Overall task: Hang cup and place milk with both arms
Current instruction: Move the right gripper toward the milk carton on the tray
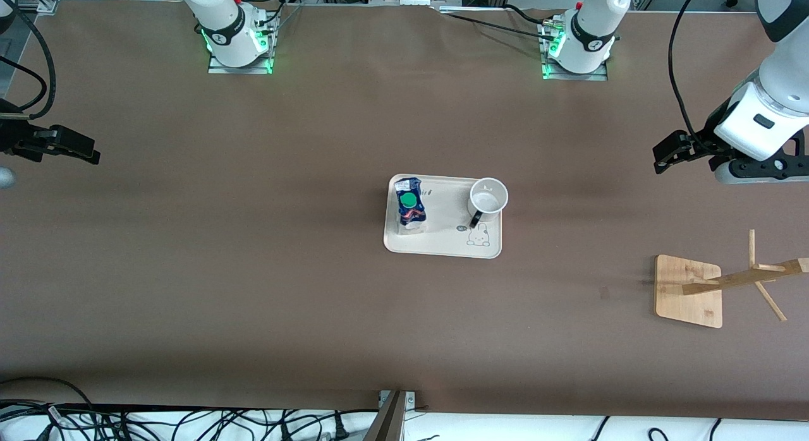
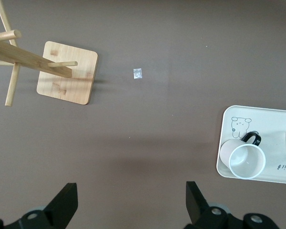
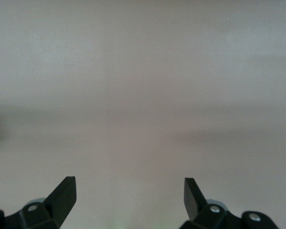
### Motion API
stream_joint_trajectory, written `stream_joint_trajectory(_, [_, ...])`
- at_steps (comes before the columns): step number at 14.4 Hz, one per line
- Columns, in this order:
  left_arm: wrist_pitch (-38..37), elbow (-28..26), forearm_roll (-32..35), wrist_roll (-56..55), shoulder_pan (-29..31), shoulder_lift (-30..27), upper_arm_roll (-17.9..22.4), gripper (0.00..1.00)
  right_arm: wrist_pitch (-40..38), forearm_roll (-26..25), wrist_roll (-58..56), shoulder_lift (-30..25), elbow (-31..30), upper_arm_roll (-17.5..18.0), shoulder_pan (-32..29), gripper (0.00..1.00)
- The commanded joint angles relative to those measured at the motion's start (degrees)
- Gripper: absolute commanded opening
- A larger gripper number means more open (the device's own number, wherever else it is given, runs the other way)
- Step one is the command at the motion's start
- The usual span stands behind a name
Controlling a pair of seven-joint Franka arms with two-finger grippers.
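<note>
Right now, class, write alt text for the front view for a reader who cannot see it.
A white cup and a milk carton stand on a cream tray mid-table. A wooden rack stands toward the left arm's end; both arms wait at the table's ends.

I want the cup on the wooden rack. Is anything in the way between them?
Nothing visible is. The cup stands on the tray, and only bare table lies between it and the rack toward the left arm's end. The milk stands at the tray's other end.
</note>
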Motion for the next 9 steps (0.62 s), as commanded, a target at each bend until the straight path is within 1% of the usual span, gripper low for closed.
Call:
stream_joint_trajectory(1, [-1.6,1.7,-0.8,0.8,0.2,0.5,-0.2,1.00,-1.3,-0.7,0.1,0.2,1.2,0.3,0.0,1.00])
stream_joint_trajectory(9, [-2.0,1.8,-0.8,0.8,-0.1,0.4,-0.3,1.00,-1.3,0.0,0.2,0.3,1.1,0.5,0.2,1.00])
